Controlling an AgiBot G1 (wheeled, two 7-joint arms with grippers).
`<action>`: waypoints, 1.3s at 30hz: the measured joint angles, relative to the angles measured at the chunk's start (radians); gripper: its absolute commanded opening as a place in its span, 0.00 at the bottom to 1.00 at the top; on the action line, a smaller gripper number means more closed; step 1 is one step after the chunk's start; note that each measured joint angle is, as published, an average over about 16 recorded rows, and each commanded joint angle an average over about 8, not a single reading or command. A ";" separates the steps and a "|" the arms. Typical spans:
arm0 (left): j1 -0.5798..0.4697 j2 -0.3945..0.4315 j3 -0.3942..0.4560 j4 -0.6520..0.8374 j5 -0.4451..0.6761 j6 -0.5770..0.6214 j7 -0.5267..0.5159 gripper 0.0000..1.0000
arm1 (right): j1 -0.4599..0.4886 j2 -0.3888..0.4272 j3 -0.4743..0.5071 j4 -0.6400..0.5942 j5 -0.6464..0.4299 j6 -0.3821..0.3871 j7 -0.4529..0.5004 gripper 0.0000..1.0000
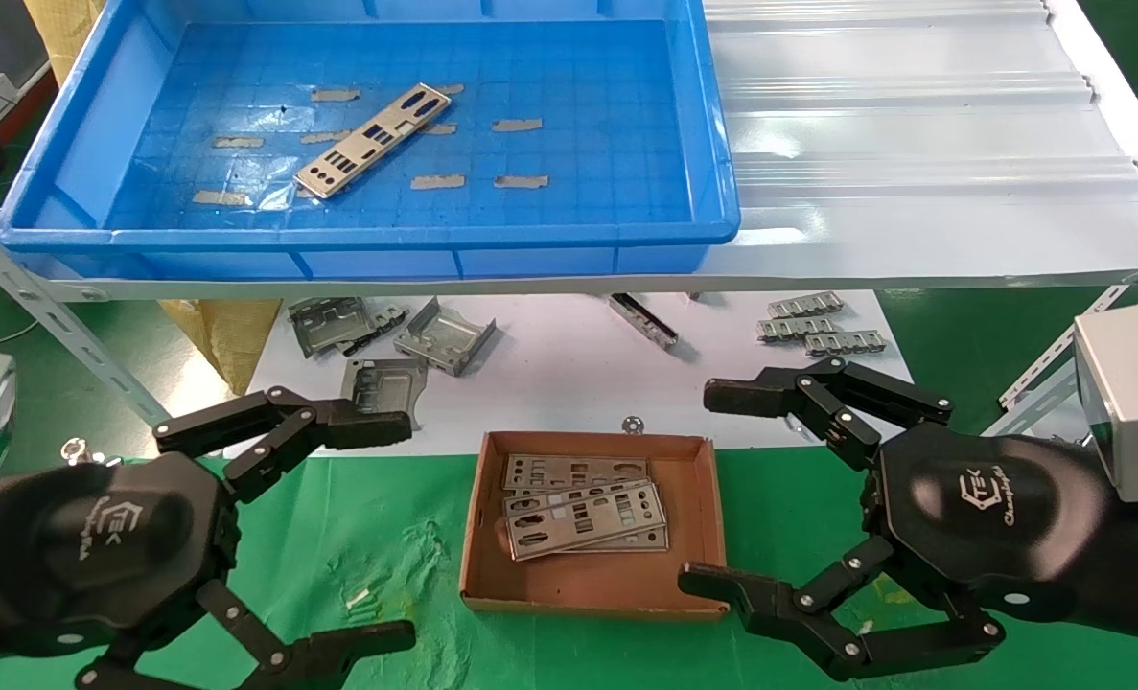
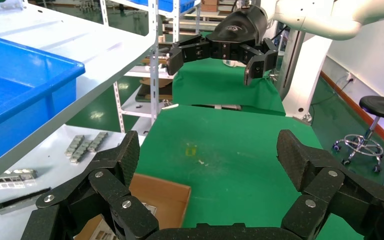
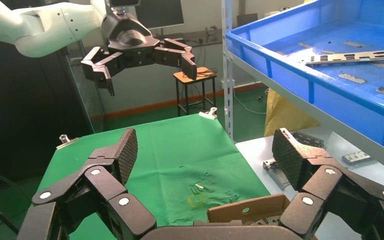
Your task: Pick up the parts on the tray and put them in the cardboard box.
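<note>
One silvery punched plate (image 1: 374,141) lies slanted on the floor of the blue tray (image 1: 626,235) on the raised shelf; it also shows in the right wrist view (image 3: 355,56). The brown cardboard box (image 1: 478,537) sits on the green cloth below and holds several overlapping plates (image 1: 583,517). My left gripper (image 1: 386,532) is open and empty, to the left of the box. My right gripper (image 1: 712,489) is open and empty at the box's right wall. Each wrist view shows its own wide-open jaws over the cloth, with a box corner (image 2: 165,195) (image 3: 245,210) just beyond.
Bent grey brackets (image 1: 444,335) and small ridged strips (image 1: 818,326) lie on the white table sheet under the shelf. A white corrugated sheet (image 1: 914,144) lies to the right of the tray. Slanted metal shelf struts (image 1: 60,326) stand at both sides.
</note>
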State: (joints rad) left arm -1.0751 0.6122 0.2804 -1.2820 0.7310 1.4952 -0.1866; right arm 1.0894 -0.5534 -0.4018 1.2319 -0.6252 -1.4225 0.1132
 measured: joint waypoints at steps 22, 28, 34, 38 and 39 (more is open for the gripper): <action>0.000 0.000 0.000 0.000 0.000 0.000 0.000 1.00 | 0.000 0.000 0.000 0.000 0.000 0.000 0.000 1.00; 0.000 0.000 0.000 0.000 0.000 0.000 0.000 1.00 | 0.000 0.000 0.000 0.000 0.000 0.000 0.000 1.00; 0.000 0.000 0.000 0.000 0.000 0.000 0.000 1.00 | 0.000 0.000 0.000 0.000 0.000 0.000 0.000 1.00; 0.000 0.000 0.000 0.000 0.000 0.000 0.000 1.00 | 0.000 0.000 0.000 0.000 0.000 0.000 0.000 1.00; 0.000 0.000 0.000 0.000 0.000 0.000 0.000 1.00 | 0.000 0.000 0.000 0.000 0.000 0.000 0.000 1.00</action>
State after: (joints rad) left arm -1.0751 0.6122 0.2804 -1.2820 0.7310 1.4952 -0.1866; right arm 1.0894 -0.5534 -0.4018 1.2319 -0.6252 -1.4225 0.1132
